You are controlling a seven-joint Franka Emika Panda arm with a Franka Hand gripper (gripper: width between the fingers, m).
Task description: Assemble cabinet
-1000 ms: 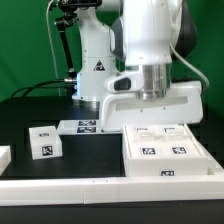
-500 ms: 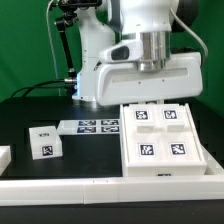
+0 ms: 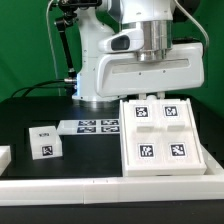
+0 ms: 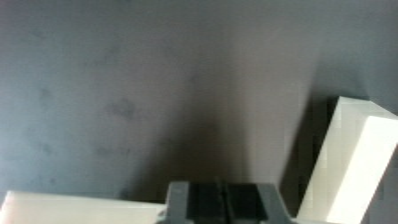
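Observation:
The cabinet frame (image 3: 165, 138), a large white box with four square markers on top, is tilted up, its far end lifted off the black table, at the exterior view's right. A small white drawer box (image 3: 44, 142) with markers sits at the left. My gripper (image 3: 150, 95) hangs just above the cabinet's far edge, its white hand filling the upper middle. In the wrist view the fingers (image 4: 199, 205) of the gripper (image 4: 226, 205) stand pressed together with nothing between them. A white part's edge (image 4: 347, 150) shows to one side and another white part (image 4: 71, 208) beside the fingers.
The marker board (image 3: 95, 126) lies flat between the drawer box and the cabinet. The white robot pedestal (image 3: 92, 60) stands behind it. Another white piece (image 3: 3, 157) sits at the far left edge. A white rail (image 3: 100, 185) runs along the table's front.
My gripper has risen and the cabinet's far end has lifted with it. The drawer box has not moved.

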